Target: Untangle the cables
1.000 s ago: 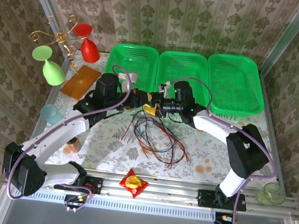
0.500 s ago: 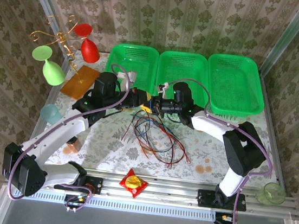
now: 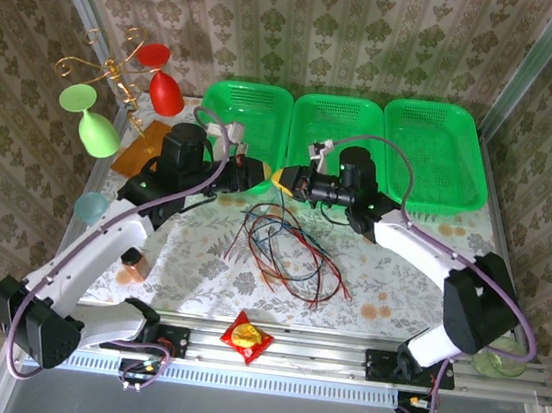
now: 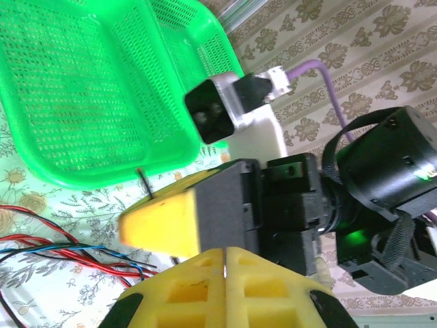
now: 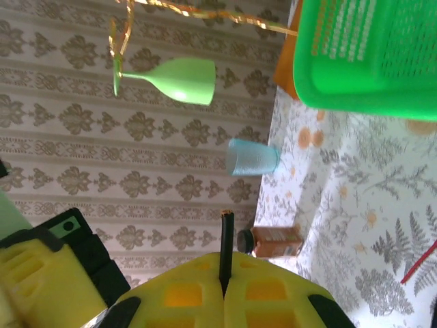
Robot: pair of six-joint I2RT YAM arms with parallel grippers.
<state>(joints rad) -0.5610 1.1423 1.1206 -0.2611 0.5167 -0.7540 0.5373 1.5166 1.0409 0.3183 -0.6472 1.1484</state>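
Thin red, black, blue and brown cables [image 3: 290, 254] tangled in a loose heap on the flowered surface [image 3: 388, 281] (near the green baskets [image 3: 337, 133]), left gripper [image 3: 258, 176] jaws pressed together, right gripper [image 3: 282, 178] jaws clamped on a black cable end [image 5: 226, 236].

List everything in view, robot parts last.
baskets: three, green, far edge, side by side
cables: several, red, black, blue, tangled mid-table
red goblet: one, on gold rack, far left
green goblet: one, same rack
orange box: one, beside left arm
blue cup: one, pale, left edge
brown jar: one, near left
snack packet: one, red-yellow, near rail
green tumbler: one, clear, near right
left tool: yellow, shut
right tool: yellow, shut on black cable
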